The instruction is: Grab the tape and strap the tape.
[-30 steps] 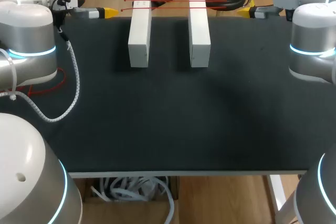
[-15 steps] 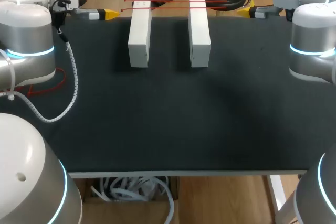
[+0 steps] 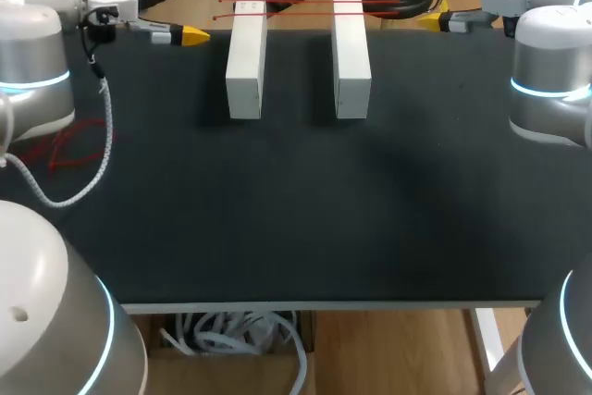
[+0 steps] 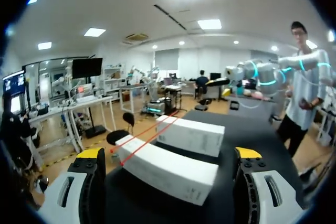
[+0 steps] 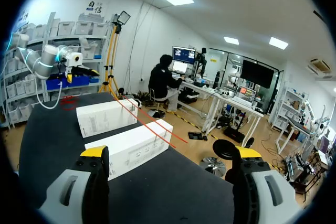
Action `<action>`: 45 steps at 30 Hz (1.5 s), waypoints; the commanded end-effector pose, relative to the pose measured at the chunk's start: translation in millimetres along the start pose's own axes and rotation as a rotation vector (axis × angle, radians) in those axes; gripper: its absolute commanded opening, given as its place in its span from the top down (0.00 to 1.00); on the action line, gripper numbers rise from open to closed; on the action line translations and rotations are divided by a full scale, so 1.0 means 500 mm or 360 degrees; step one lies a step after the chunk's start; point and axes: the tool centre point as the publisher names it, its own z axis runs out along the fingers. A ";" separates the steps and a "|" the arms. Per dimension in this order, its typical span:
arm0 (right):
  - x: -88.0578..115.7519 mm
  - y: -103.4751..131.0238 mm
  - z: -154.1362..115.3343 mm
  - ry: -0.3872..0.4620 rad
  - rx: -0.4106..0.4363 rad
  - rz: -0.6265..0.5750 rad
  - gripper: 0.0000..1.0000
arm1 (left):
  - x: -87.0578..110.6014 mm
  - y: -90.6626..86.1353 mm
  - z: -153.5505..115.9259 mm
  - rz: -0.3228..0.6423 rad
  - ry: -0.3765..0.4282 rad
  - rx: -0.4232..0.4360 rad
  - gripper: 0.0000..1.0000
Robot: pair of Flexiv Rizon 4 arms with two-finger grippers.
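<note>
Two long white boxes, one (image 3: pixel 246 62) left of the other (image 3: pixel 351 57), lie side by side at the far middle of the black table (image 3: pixel 296 210). Two thin red tape lines (image 3: pixel 296 15) stretch across their far ends. My left gripper (image 3: pixel 176 14) hovers open at the far left corner, pointing toward the boxes. In its wrist view, the nearer box (image 4: pixel 168 169), the farther box (image 4: pixel 191 135) and the tape (image 4: pixel 142 136) lie ahead of the empty gripper (image 4: pixel 169 153). My right gripper (image 3: pixel 433 18) hovers at the far right, open (image 5: pixel 170 152), facing the boxes (image 5: pixel 131 148) and tape (image 5: pixel 142 119).
A tangle of red strap (image 3: pixel 69 147) lies on the table near its left edge. The left arm's white coiled cable (image 3: pixel 102 136) hangs over that side. The table's near half is bare black surface.
The left arm has swung: its body pulled back toward the left edge and its gripper turned, so both yellow tips show. The right arm, boxes and tape stayed still.
</note>
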 end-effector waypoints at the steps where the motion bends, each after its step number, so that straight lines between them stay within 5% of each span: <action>1: 0.000 -0.001 -0.001 0.0001 -0.0005 0.0000 0.00 | -0.027 0.020 0.033 0.0067 0.0225 0.0085 0.00; 19: 0.000 -0.001 -0.001 0.0001 -0.0005 0.0000 0.00 | -0.084 0.066 0.111 0.0083 0.0388 0.0140 0.00; 21: 0.000 -0.001 -0.001 0.0001 -0.0005 0.0000 0.00 | -0.089 0.067 0.117 0.0086 0.0404 0.0144 0.17; 27: 0.000 -0.001 -0.001 0.0001 -0.0005 0.0000 0.00 | -0.104 0.074 0.136 0.0089 0.0432 0.0139 0.40; 39: 0.000 -0.001 -0.001 0.0001 -0.0005 0.0000 0.00 | -0.136 0.114 0.164 0.0071 0.0474 0.0108 0.53; 45: 0.000 -0.001 -0.001 0.0001 -0.0005 0.0000 0.00 | -0.160 0.125 0.170 0.0075 0.0469 0.0109 0.51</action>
